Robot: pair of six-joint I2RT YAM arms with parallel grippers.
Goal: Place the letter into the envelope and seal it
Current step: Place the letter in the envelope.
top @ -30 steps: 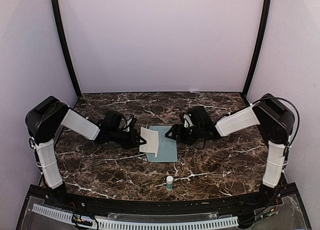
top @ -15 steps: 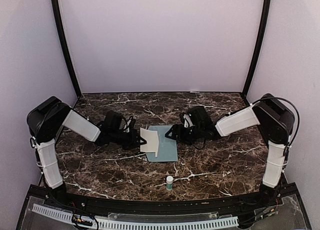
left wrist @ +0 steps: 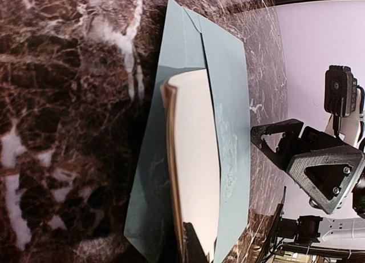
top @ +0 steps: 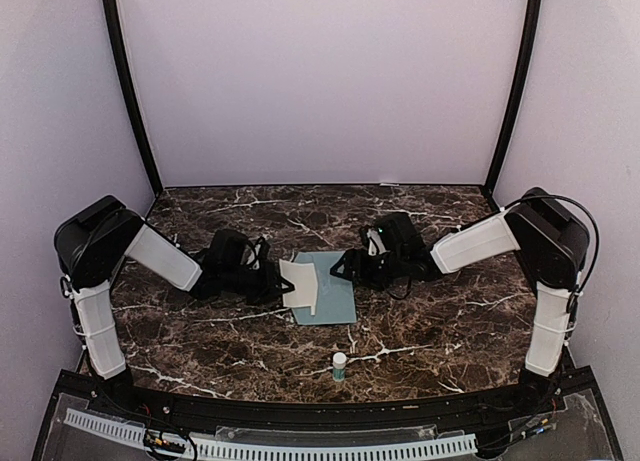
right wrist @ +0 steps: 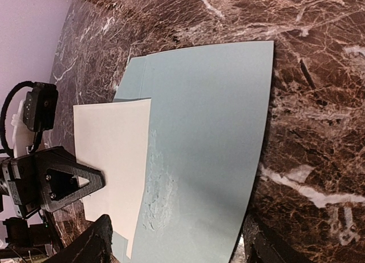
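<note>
Cream letter (top: 298,283) pinched in left hand (top: 272,280) over envelope (top: 337,294), right hand (top: 345,267) spread open at envelope's right edge

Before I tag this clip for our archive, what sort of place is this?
Probably a robot test booth: plain pale walls enclose a marble-patterned table, two robot arms stand at its near edge, working on an envelope and letter.

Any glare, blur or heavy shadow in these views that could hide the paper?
Top external: evenly lit and sharp, no harsh shadows on the marble table. Left wrist: the letter goes soft and dark toward the lens at the bottom edge. Right wrist: the envelope is crisp, while the camera's own fingers are dark and blurred at the bottom.
</note>
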